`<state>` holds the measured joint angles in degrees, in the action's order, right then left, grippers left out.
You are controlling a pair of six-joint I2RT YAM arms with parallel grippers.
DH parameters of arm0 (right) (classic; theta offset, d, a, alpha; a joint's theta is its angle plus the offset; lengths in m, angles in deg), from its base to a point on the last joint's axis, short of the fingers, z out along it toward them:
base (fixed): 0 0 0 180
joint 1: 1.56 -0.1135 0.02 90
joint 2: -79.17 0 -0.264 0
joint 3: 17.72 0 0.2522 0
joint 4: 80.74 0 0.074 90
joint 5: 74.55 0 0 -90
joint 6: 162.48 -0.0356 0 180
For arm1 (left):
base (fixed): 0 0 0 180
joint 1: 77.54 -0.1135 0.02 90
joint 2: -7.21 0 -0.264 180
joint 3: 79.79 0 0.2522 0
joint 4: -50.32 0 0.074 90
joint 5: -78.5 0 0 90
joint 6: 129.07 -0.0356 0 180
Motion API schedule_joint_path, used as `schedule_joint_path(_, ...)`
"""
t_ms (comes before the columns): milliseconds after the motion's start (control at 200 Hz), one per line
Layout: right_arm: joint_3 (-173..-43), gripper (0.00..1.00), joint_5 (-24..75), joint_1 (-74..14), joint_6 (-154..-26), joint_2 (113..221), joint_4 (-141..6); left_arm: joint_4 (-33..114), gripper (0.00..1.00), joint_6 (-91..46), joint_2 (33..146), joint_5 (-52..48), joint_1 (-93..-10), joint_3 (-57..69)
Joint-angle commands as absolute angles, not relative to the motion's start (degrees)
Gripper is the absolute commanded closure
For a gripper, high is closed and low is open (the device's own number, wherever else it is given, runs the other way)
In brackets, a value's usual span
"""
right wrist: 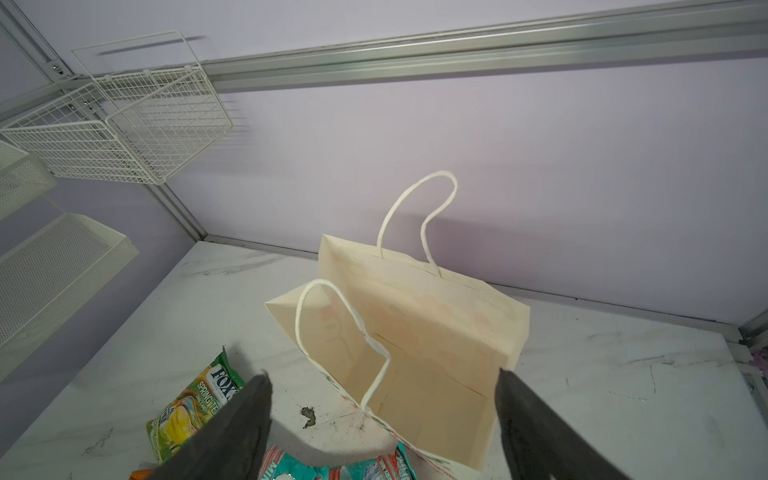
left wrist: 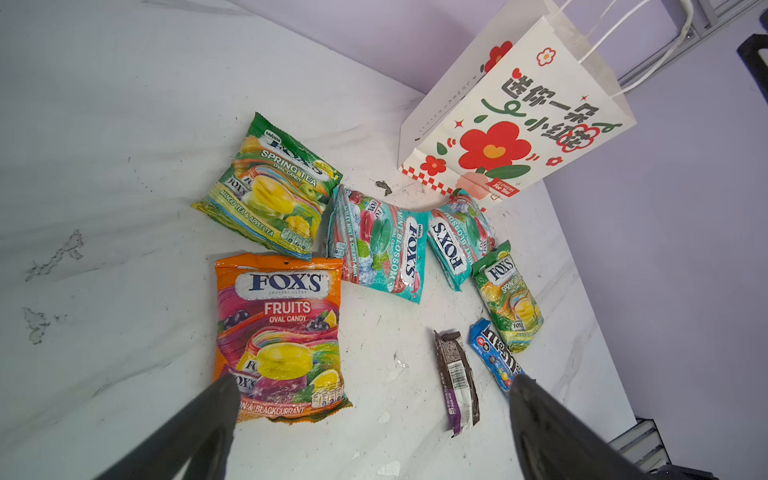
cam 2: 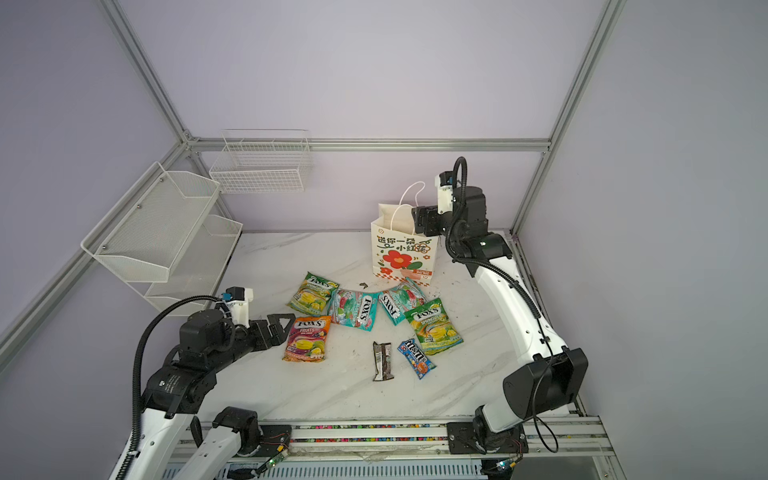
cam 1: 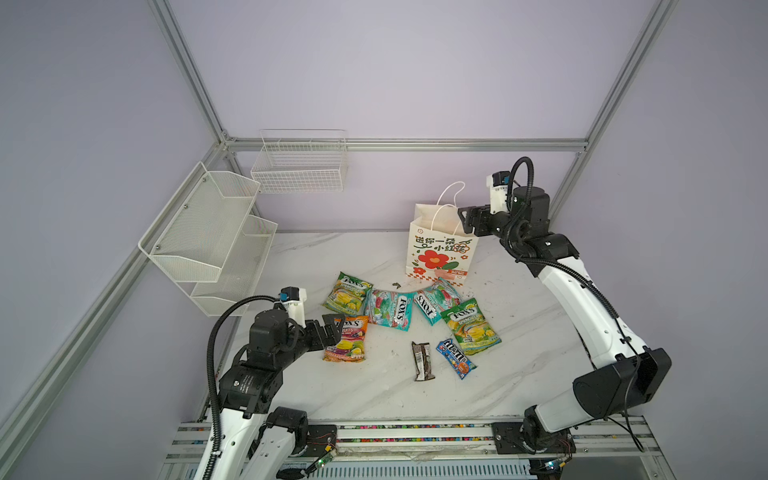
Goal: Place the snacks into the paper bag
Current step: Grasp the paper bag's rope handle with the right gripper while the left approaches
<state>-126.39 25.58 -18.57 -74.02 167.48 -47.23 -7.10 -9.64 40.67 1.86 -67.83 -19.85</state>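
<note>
Progress: zero of seven in. Table (cam 1: 316, 257): paper bag (cam 1: 440, 253) stands upright near the far edge, right of middle, mouth open; the inside looks empty in the right wrist view. All snacks (cam 1: 388, 309) lie flat mid-table in front of it. Orange pouch (cam 1: 347, 338) is nearest the left edge; M&M's packet (cam 1: 456, 357) and brown bar (cam 1: 423, 360) are nearest the near edge.

Left fingers (left wrist: 199, 424): spread wide, empty, one tip over the orange pouch's corner; not touching it.

Right fingers (right wrist: 536, 432): apart, holding nothing, at the bag's rim.

The snacks (left wrist: 278, 332) look glossy, the paper bag (left wrist: 515, 124) matt, the tabletop (cam 1: 332, 386) smooth.
</note>
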Motion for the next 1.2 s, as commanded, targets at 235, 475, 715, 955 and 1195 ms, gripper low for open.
schedule_joint_path(235,-131.74,0.23,25.19,-20.3,-69.93,173.85,-42.05,-8.45,0.0,-7.81,37.47,3.0,-68.14,-12.85)
schedule_joint_path(475,-132.83,0.29,22.45,-20.46,-70.42,176.38,-42.07,-8.51,0.0,-7.39,35.61,2.88,-68.13,-12.93)
schedule_joint_path(715,-132.98,0.43,24.06,-21.28,-70.92,177.25,-43.3,-8.44,0.0,-6.93,35.72,2.65,-68.14,-12.95)
schedule_joint_path(955,-133.26,0.72,24.41,-22.28,-71.16,177.7,-44.37,-8.05,0.0,-6.13,36.04,2.99,-68.14,-12.67)
schedule_joint_path(1195,-133.34,0.97,24.07,-23.43,-71.09,177.04,-45.3,-8.01,0.01,-5.5,35.59,2.74,-68.14,-12.57)
